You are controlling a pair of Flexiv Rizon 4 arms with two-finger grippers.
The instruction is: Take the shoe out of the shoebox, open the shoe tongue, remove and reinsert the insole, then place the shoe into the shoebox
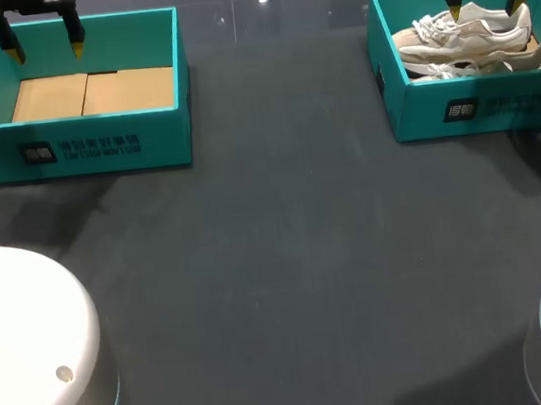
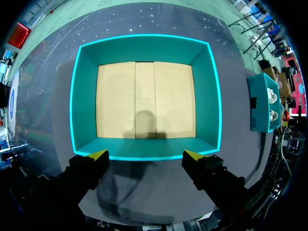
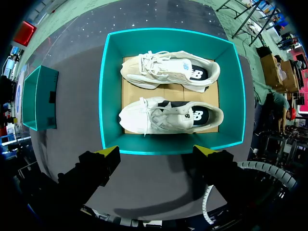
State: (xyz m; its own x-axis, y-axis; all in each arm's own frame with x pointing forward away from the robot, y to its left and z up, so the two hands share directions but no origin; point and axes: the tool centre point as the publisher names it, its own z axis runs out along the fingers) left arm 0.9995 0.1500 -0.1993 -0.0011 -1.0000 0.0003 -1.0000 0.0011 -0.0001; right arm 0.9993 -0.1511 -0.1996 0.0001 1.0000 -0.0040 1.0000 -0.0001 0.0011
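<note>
Right gripper (image 3: 158, 152) hangs above the right shoebox (image 1: 414, 105), fingers wide apart and empty, apparently staged to descend. Left gripper (image 2: 145, 155), equally wide and empty, hangs over the left shoebox (image 2: 74, 96), which holds only a cardboard floor (image 2: 144, 98).

The table (image 1: 285, 258) between the boxes offers open working room. Two pale sneakers lie side by side in the right shoebox, close to its walls. The nearer sneaker (image 3: 171, 116) looks easier to reach than the far sneaker (image 3: 168, 70). Removal has not begun.
</note>
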